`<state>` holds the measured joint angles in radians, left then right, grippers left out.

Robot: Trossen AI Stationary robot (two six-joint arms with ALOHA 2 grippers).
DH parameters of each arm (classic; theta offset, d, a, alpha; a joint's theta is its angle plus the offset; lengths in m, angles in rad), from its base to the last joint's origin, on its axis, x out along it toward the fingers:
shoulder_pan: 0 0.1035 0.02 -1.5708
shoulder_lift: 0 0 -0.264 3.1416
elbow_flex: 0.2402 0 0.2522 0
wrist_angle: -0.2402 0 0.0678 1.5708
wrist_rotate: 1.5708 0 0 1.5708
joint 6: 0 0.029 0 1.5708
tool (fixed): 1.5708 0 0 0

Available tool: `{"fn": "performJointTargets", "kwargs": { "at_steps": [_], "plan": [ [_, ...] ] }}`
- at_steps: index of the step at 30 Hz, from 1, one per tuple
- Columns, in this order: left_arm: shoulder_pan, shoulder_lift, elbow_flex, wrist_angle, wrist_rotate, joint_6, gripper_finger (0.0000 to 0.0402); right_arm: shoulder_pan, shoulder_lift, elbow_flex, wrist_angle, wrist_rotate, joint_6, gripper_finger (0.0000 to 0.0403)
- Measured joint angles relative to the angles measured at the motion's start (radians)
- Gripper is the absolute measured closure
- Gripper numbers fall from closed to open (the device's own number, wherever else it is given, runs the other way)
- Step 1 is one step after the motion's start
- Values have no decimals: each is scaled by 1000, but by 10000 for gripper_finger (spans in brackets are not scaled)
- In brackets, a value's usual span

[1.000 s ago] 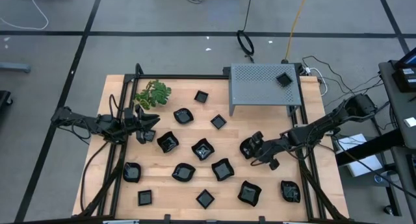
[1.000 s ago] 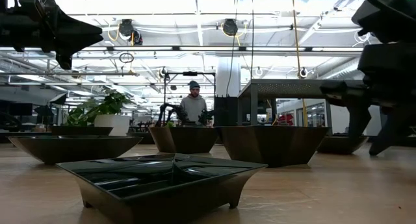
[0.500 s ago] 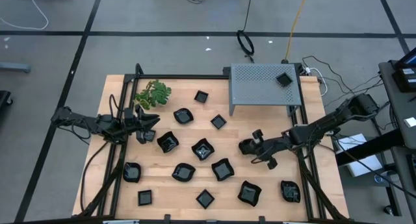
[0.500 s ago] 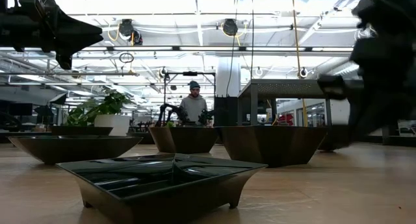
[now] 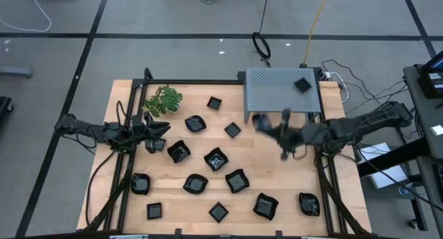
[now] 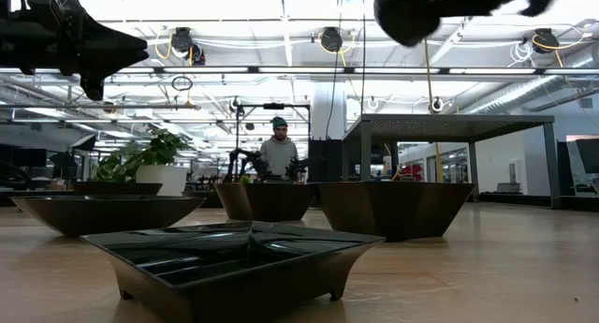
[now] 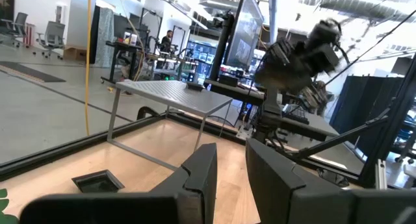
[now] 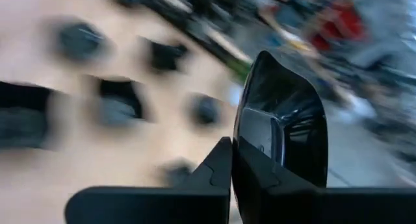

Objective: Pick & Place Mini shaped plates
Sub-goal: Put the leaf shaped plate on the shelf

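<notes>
No legible txt, labels, brands, nos. or signs in any view; far-room screens and fixtures too small or blurred to read.

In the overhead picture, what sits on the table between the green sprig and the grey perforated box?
In the high view, one small square black plate lies between the green sprig and the grey perforated box; the rest is bare wood.
</notes>
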<state>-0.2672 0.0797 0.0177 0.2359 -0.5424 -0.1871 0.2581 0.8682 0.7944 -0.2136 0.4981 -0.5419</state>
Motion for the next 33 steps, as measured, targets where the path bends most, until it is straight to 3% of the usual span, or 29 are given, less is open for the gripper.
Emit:
{"fn": "performJointTargets", "kwargs": {
  "at_steps": [4,7,11,14,23,33],
  "plan": [
    [0,0,0,0,0,0,316,-167,1,78,-81,76,-33,403],
    [0,0,0,0,0,0,316,-335,15,99,-173,73,79,403],
    [0,0,0,0,0,0,316,-557,56,99,-311,-17,249,403],
    [0,0,0,0,0,0,316,-653,108,99,-366,-80,363,403],
    [0,0,0,0,0,0,316,-733,225,100,-360,-80,444,403],
    [0,0,0,0,0,0,316,-755,240,100,-333,-84,479,385]
  ]
}}
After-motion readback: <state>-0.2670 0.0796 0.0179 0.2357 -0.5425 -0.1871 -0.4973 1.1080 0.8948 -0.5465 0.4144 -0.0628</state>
